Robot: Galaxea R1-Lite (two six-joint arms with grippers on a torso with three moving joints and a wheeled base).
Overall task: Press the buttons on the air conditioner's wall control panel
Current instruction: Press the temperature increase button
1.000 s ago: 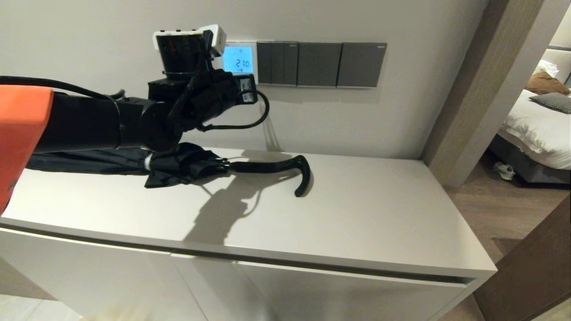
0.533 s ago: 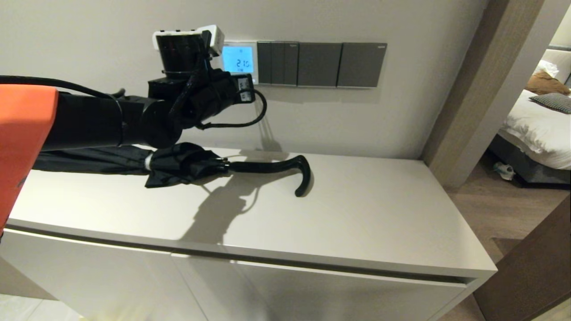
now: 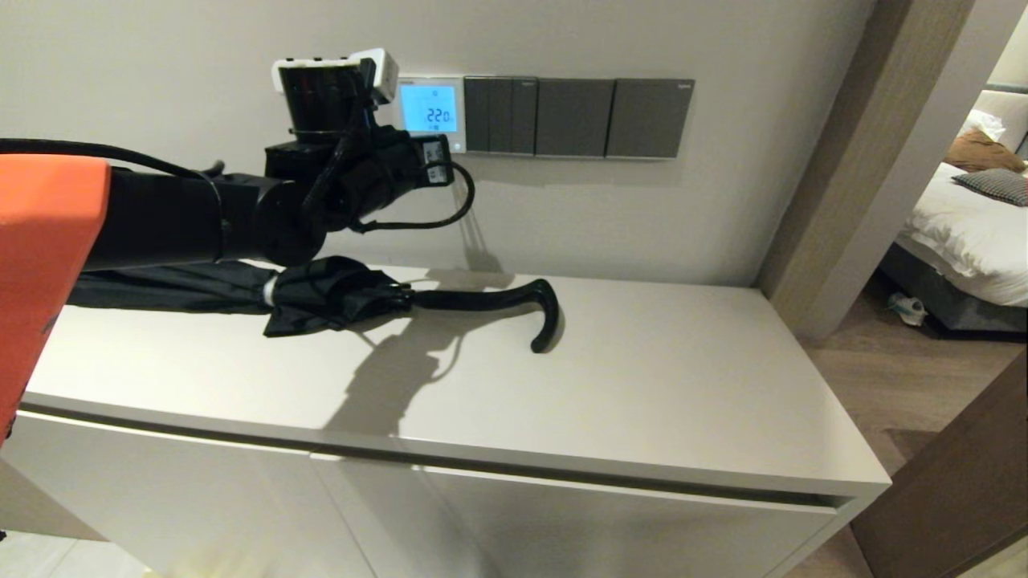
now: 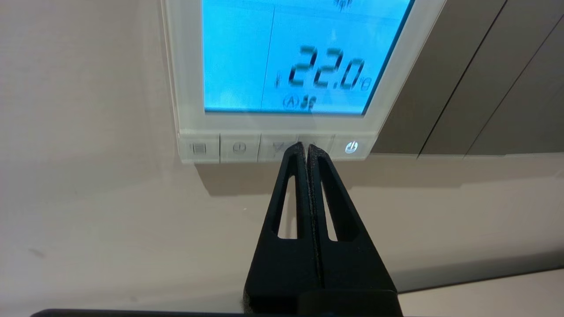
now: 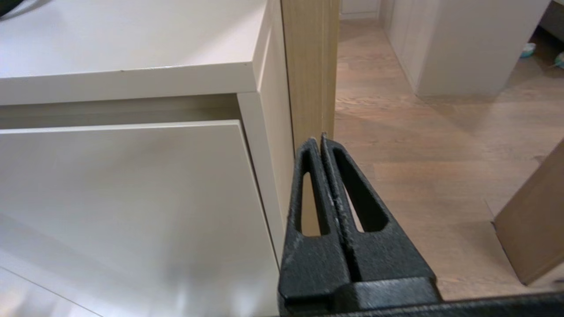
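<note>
The air conditioner's wall control panel [image 3: 431, 108] is a white-framed square on the wall, and its screen glows light blue and reads 22.0. In the left wrist view the panel [image 4: 187, 88] fills the upper part, with the row of pale buttons [image 4: 240, 148] under the screen. My left gripper [image 4: 307, 147] is shut and empty. Its tips rest on the strip at the key just left of the lit power key [image 4: 351, 147]. In the head view the left arm [image 3: 345, 172] reaches up to the panel. My right gripper [image 5: 318, 140] is shut and empty, parked low by the cabinet's right end.
A black folded umbrella [image 3: 337, 301] with a hooked handle lies on the white cabinet top [image 3: 642, 385] below the arm. Dark grey switch plates [image 3: 574, 116] sit right of the panel. A wooden door frame [image 3: 843, 160] and a bed [image 3: 964, 225] are at the right.
The screen's reading has gone from 21.0 through 21.5 to 22.0. The left arm has stayed at the panel, shifting only slightly. The umbrella has not moved.
</note>
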